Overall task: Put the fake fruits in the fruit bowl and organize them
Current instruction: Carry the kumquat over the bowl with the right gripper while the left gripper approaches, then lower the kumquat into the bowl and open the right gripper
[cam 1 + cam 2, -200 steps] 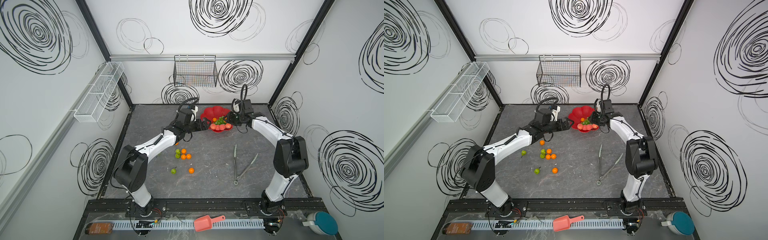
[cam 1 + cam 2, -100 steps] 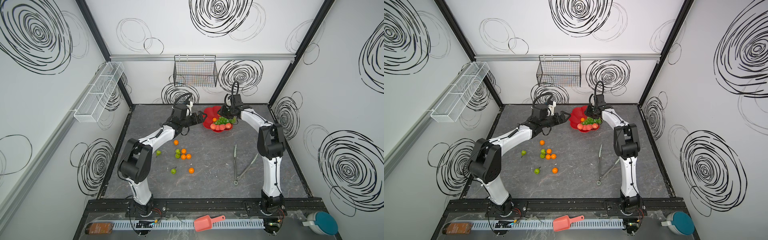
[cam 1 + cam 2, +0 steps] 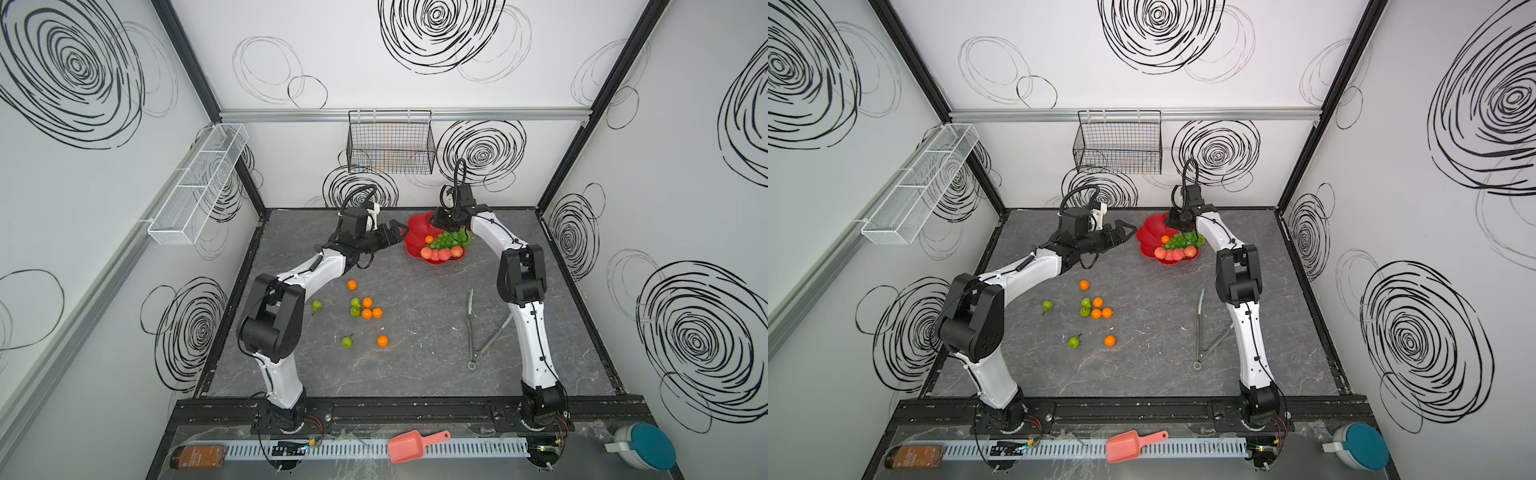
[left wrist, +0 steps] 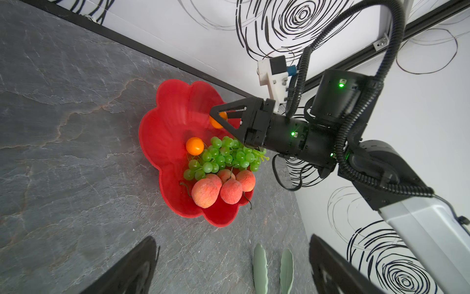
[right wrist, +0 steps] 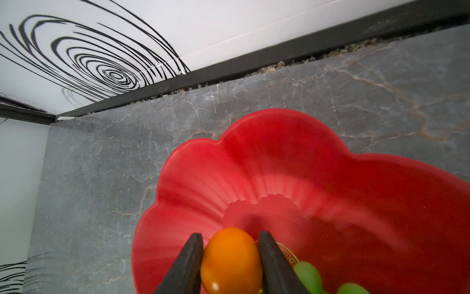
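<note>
From where I stand, the fruit bowl point(image 3: 417, 232) sits at about 12 o'clock on the grey surface point(image 3: 415, 374), close to the back wall. The right pincer point(image 4: 215, 115) reaches down over the bowl's 12 o'clock petals and is clenched on a small orange point(image 5: 231, 259). In the right wrist view both dark fingers point(image 5: 188, 262) press against the fruit's sides. I cannot tell whether that fruit touches the bowl's floor.

In the bowl lie a second orange point(image 4: 194, 145) near the middle and the bunch of green grapes point(image 4: 223, 155) just beside it toward 3 o'clock. The pink-red peaches point(image 4: 206, 192) are packed against the rim at 6 o'clock, touching one another.

The left pincer point(image 3: 394, 232) hangs just beside the bowl's 9 o'clock edge, apart from the rim. Its jaws are spread wide and there is nothing between them.

The rest of the fruit lies loose around 9 o'clock on the surface, well apart from the bowl. One lone orange point(image 3: 352, 285) lies nearest the bowl. A tight cluster point(image 3: 367, 308) of three oranges and two green pears lies nearer me. A single pear point(image 3: 317, 306) lies off at the cluster's 9 o'clock. Another pear point(image 3: 347, 342) and an orange point(image 3: 382, 341) lie nearer the front edge. Metal tongs point(image 3: 471, 328) lie at about 4 o'clock, beside the right arm.
</note>
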Robot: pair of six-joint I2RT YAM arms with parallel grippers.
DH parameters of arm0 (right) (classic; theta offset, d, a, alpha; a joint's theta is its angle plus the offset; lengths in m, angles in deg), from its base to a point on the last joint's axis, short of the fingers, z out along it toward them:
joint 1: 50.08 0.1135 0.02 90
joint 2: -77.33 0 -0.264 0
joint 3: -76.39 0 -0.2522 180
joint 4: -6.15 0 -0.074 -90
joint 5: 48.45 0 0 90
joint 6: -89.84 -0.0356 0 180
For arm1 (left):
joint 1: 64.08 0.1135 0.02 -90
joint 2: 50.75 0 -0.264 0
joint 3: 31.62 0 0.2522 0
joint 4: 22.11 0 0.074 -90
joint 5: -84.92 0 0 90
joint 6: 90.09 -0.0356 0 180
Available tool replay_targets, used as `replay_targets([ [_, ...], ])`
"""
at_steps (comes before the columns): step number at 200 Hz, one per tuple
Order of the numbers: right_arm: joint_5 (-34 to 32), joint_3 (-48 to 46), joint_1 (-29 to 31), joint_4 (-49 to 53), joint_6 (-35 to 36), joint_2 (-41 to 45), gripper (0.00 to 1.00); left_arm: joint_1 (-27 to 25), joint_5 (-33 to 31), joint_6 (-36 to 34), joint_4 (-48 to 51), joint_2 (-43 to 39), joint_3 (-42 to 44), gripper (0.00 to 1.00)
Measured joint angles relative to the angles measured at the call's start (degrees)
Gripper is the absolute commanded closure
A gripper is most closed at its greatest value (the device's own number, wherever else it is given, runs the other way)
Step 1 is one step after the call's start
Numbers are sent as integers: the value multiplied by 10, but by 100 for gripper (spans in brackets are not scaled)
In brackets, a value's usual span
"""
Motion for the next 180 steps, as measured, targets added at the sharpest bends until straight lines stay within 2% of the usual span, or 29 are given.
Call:
replay_targets([
  [61,-2,8,0,9,2,-6,53,13,6,7,-13,0,4,4],
  [119,-2,24,-1,19,4,-6,53,15,7,3,-10,-5,11,4],
  [152,-2,21,-1,40,14,5,53,3,-8,-21,20,-34,14,4],
  [180,-3,-26,-1,51,20,66,53,-20,-19,-39,35,-89,37,4],
])
